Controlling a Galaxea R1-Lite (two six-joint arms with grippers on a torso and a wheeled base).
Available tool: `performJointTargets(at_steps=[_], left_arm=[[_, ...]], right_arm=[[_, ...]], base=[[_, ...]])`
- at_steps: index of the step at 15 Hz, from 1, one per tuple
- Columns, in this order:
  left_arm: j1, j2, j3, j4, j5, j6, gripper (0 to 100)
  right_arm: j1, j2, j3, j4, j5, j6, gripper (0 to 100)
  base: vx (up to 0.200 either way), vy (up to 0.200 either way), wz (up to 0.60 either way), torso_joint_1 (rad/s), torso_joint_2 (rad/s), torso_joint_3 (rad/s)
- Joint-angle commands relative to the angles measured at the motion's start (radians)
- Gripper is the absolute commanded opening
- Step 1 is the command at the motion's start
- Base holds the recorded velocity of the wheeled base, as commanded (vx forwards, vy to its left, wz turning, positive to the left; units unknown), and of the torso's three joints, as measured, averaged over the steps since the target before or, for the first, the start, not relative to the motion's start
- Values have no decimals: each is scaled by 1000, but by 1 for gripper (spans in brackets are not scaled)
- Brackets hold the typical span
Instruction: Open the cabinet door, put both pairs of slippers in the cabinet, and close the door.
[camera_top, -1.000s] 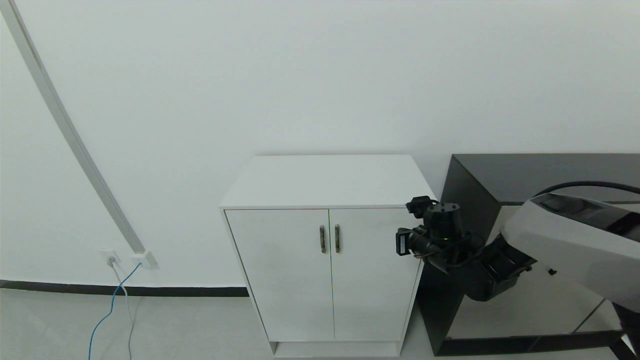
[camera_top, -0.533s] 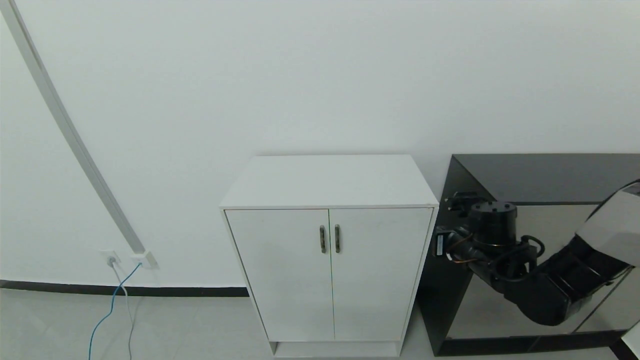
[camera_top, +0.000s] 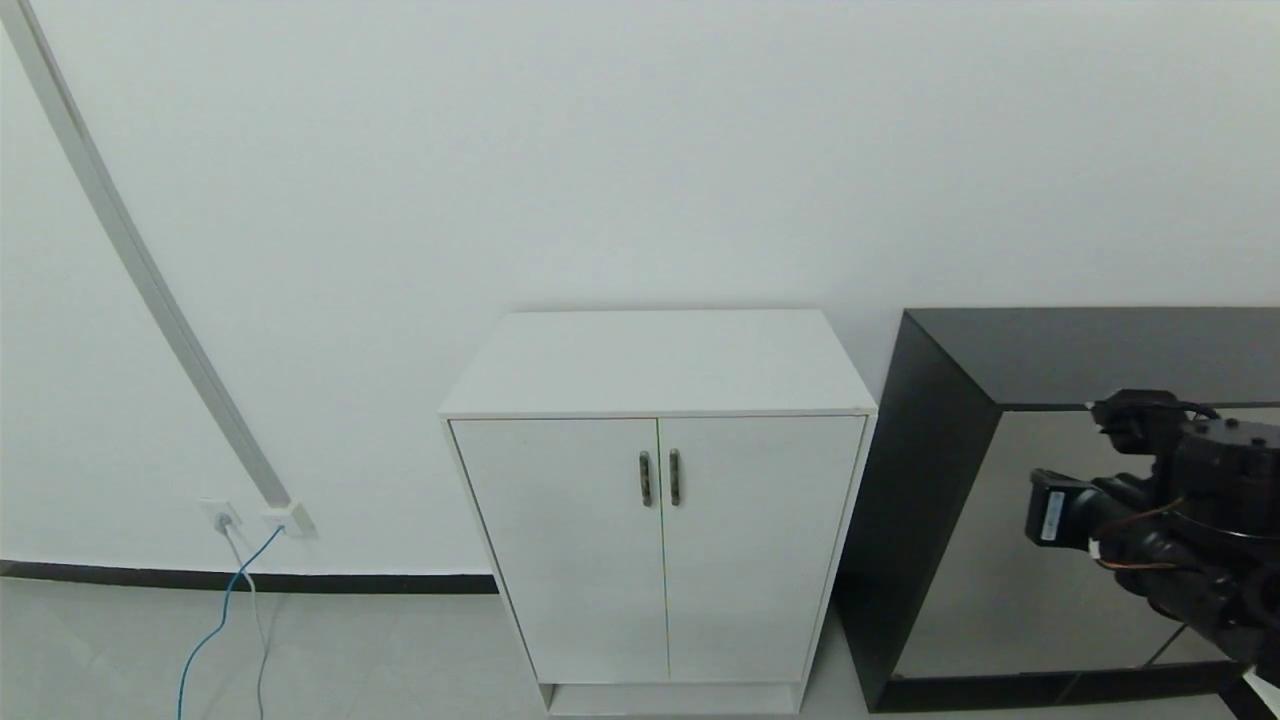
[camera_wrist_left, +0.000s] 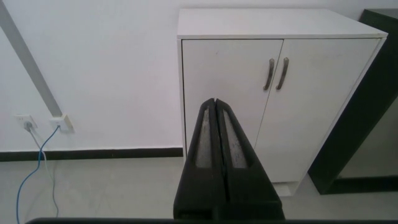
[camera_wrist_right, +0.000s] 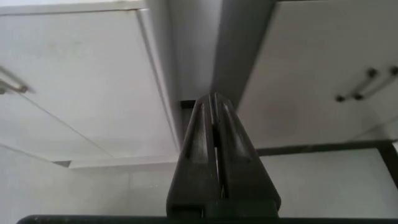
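We face a white wall (camera_top: 640, 150) that lies far ahead of both claws, with a pale floor (camera_top: 380, 650) below them. The cabinet (camera_top: 650, 365) stands against that wall, straight ahead of the left claw (camera_wrist_left: 215, 106) and well apart from it. It is white and upright, and both of its doors (camera_top: 560, 550) are closed flush.

Just beside the cabinet, on its right, stands another large cabinet, with grey doors in a black frame. The right arm (camera_top: 1180, 520) is in front of the grey doors. The right claw (camera_wrist_right: 214, 102) points at the spot where the cabinet's side meets that black frame, near it but not touching.

A long grey strip (camera_top: 130, 260) slants down the wall, off to the left of the left claw. It ends at two sockets (camera_top: 220, 517) low on the wall. A dark skirting (camera_top: 380, 582) runs along the foot of the wall between the sockets and the cabinet. Two thin cables (camera_top: 240, 572), one blue and one grey, drop from the sockets to the floor.

The left claw has its two fingers pressed flat together with nothing between them. We see the right claw closed the same way, also holding nothing.

Two dark upright handles (camera_top: 645, 478) sit side by side where the doors meet, ahead of the left claw's tips and a little to their right.
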Motion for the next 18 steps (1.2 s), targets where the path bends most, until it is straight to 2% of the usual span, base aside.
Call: performJointTargets(at_steps=[1,10,12,18], left_arm=[[0,0,0,0,0,0,0],[0,0,0,0,0,1,0],[0,0,0,0,0,1,0],[0,0,0,0,0,1,0]], right_arm=[[-51,-182,111,5,2,-4,0],[-58,-490,374,6,4,-5,0],[-74,-568,374,97,5,3,0],[-77,-958,312,569,47,-1,0]], base=[[0,0,0,0,0,0],[0,0,0,0,0,0],[0,0,0,0,0,0],[0,0,0,0,0,0]])
